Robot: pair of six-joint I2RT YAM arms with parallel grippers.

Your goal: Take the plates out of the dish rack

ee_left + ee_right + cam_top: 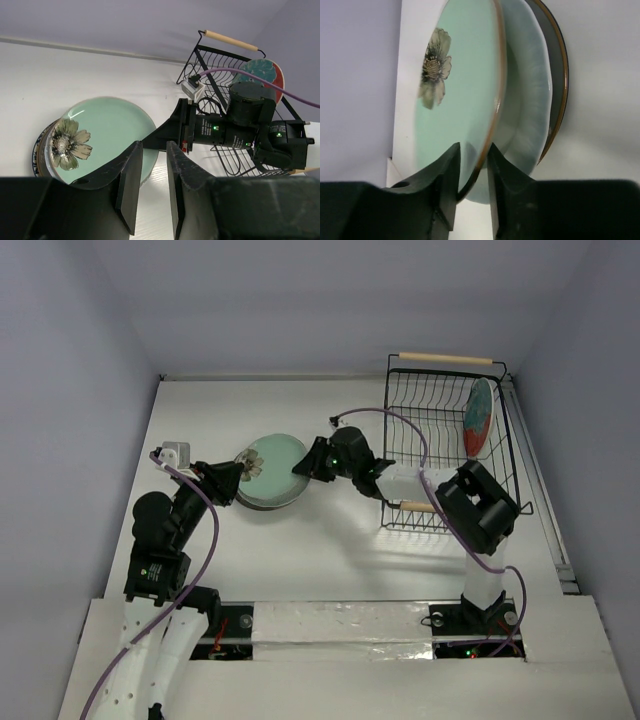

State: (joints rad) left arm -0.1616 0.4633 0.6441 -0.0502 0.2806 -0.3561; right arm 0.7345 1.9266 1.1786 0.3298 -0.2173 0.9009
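White table (pixel 330 560) carries 2 things directly: a plate stack (pixel 272 476) left of ctr & the dish rack (pixel 447 371) at the far right corner, well apart. Stack's lowest is a blue-rimmed plate (pixel 36 150), w/ the mint plate (pixel 107 132) uppermost.

You see a glossy, glazed mint plate (pixel 465 100) catching the light, a rack (pixel 430 430) of thin black wire with pale bare-wood handles (pixel 445 358), matt black plastic fingers (pixel 445 185), and a smooth matt white table (pixel 330 560).
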